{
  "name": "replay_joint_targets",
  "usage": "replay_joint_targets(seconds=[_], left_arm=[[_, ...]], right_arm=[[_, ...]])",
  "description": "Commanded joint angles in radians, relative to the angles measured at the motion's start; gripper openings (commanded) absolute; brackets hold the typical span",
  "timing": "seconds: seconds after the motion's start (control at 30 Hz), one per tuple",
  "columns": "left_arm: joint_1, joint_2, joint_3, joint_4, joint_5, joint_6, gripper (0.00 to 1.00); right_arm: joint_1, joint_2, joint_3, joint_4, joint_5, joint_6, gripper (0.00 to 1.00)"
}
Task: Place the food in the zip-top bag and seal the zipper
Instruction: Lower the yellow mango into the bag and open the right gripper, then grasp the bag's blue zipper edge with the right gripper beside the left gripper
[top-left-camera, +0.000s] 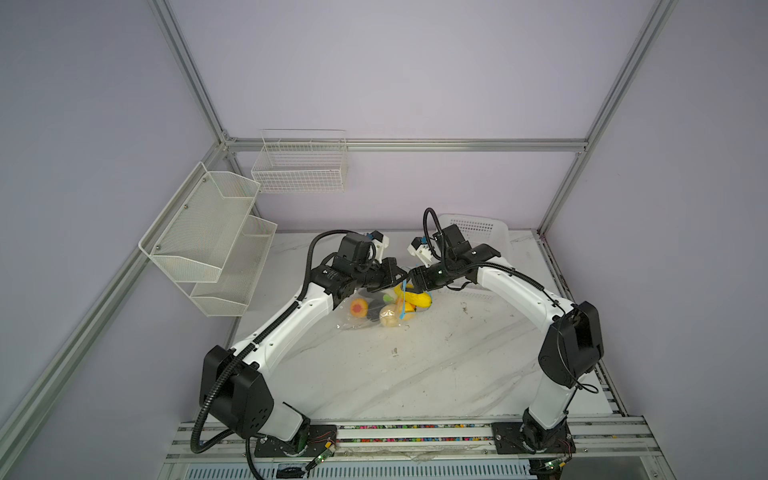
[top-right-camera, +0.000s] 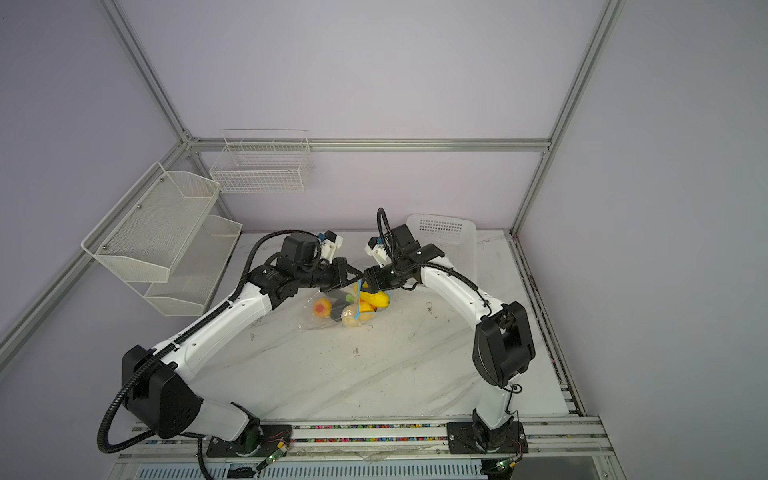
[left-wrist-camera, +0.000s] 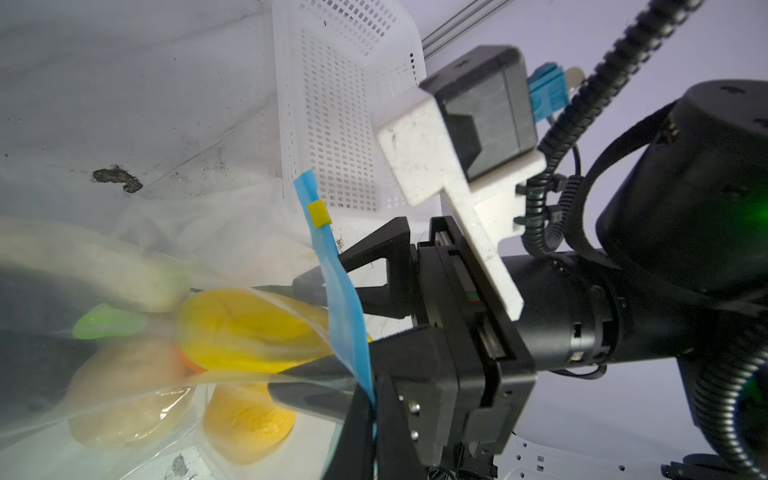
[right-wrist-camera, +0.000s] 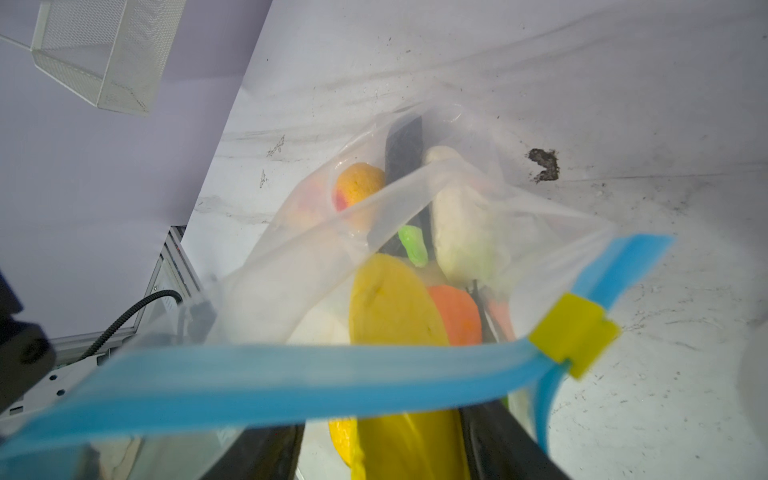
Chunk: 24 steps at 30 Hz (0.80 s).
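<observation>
Starting at my left gripper, its jaws are pressed together on the zipper, pinching the blue strip at the end away from the yellow slider. My right gripper reaches into the bag's mouth from the right, jaws spread on either side of a yellow piece of food. I cannot tell whether they squeeze it or merely straddle it. In both top views the two grippers almost meet tip to tip above the table, near and left of the white basket. The zip-top bag lies from them toward the left and near, mouth facing right and long axis left to right, with an orange piece and a cream piece inside. The strip itself runs roughly near to far across that mouth. Sealing turns on the slider, which sits just beside the right gripper's fingers, seemingly on their far side, though the arms hide it from above. I judge the right arm the nearer one, but its open jaws are not holding the slider
</observation>
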Motion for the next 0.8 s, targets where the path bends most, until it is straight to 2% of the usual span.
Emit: replay_joint_targets(seconds=[0.0, 0.33, 0.47, 0.57, 0.77], left_arm=[[0.001, -0.029, -0.031, 0.050, 0.017, -0.005, 0.00], [0.001, -0.033, -0.040, 0.051, 0.011, -0.002, 0.00], [0.002, -0.033, -0.039, 0.051, 0.011, -0.001, 0.00], [0.003, -0.034, -0.040, 0.051, 0.010, 0.000, 0.00], [0.002, -0.034, -0.039, 0.053, 0.012, -0.001, 0.00]], right_arm=[[0.009, -0.047, 0.030, 0.013, 0.019, 0.026, 0.66], [0.008, -0.162, 0.042, -0.005, 0.120, 0.063, 0.67], [0.008, -0.241, -0.024, -0.007, 0.208, 0.100, 0.64], [0.002, -0.300, -0.116, 0.005, 0.286, 0.147, 0.57], [-0.001, -0.355, -0.254, 0.025, 0.342, 0.193, 0.48]])
